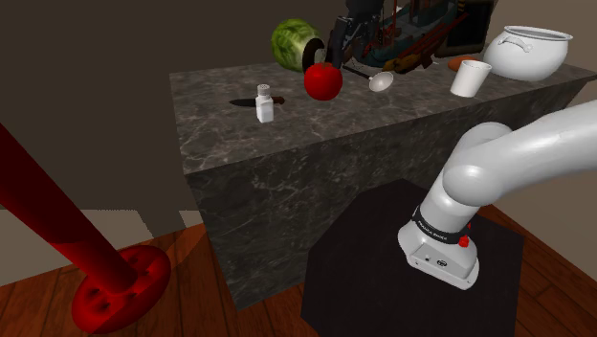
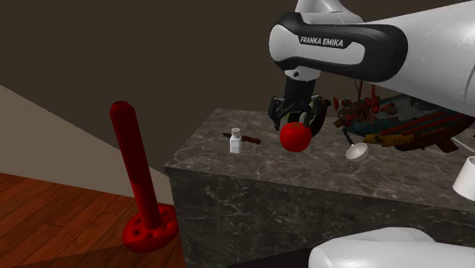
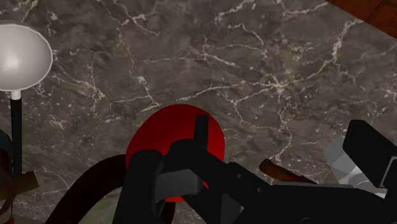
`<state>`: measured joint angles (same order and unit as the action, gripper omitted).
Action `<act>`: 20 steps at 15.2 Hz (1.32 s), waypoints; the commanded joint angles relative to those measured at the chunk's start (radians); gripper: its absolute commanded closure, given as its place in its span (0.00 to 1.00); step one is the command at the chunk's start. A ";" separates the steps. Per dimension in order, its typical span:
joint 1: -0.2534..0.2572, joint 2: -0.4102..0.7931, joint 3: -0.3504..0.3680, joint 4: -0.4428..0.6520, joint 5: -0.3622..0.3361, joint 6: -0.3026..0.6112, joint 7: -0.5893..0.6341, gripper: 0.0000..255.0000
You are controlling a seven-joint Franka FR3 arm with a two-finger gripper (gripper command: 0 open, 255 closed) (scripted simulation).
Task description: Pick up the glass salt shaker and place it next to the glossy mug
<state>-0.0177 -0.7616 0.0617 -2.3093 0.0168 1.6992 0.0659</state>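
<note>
The salt shaker (image 1: 265, 106) (image 2: 236, 141) is a small pale jar with a white cap, standing upright on the dark marble counter (image 1: 383, 134). The mug (image 1: 470, 78) (image 2: 466, 178) is plain white and stands far along the counter towards the shoulder view's right. My black gripper (image 1: 335, 50) (image 2: 298, 120) (image 3: 261, 164) hovers open over a red apple (image 1: 323, 82) (image 2: 295, 138) (image 3: 167, 135), a short way from the shaker, and holds nothing. In the wrist view the shaker (image 3: 336, 159) peeks out beside one finger (image 3: 372, 149), partly hidden by it.
A dark-handled knife (image 1: 251, 101) (image 2: 253, 139) lies by the shaker. A white ladle (image 1: 383, 83) (image 2: 355, 151) (image 3: 23, 57), a cabbage (image 1: 293, 43), a white pot (image 1: 526, 50) and a model ship (image 2: 403, 122) crowd the counter's back. A red stand (image 2: 137, 190) rises from the wooden floor.
</note>
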 commanded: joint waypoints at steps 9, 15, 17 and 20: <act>0.038 0.242 0.111 0.122 0.034 0.117 0.079 0.00; 0.058 0.438 0.191 0.258 0.022 0.175 0.144 0.00; 0.061 0.466 0.201 0.266 0.017 0.193 0.153 0.00; 0.061 0.472 0.203 0.232 0.016 0.233 0.154 0.00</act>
<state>0.0426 -0.2911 0.2630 -2.0656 0.0332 1.9185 0.2182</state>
